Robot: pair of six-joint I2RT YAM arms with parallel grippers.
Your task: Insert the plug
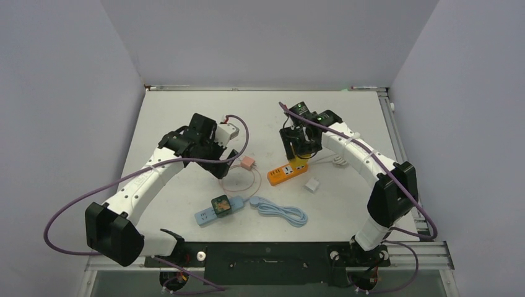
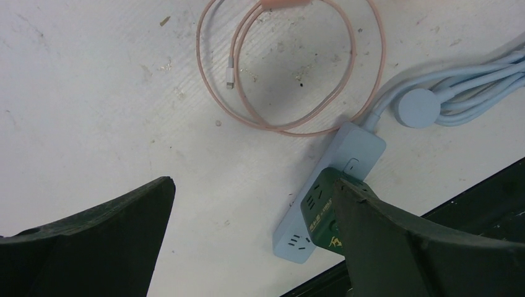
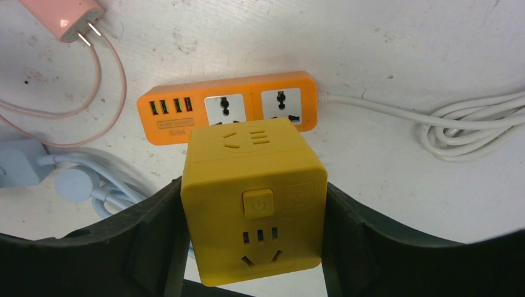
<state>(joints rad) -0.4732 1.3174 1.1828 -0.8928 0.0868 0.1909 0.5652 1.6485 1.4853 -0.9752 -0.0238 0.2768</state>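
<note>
1. Your left gripper hung wide open above the table, holding and touching nothing.
2. Beneath it lay a blue power strip with a green cube adapter seated in it, and a pink cable coiled just beside.
3. The orange power strip lay flat, sockets facing up.
4. Your right gripper was clamped on the yellow cube plug, one finger against each side. It held the plug near the orange strip's near edge, and contact could not be told.
</note>
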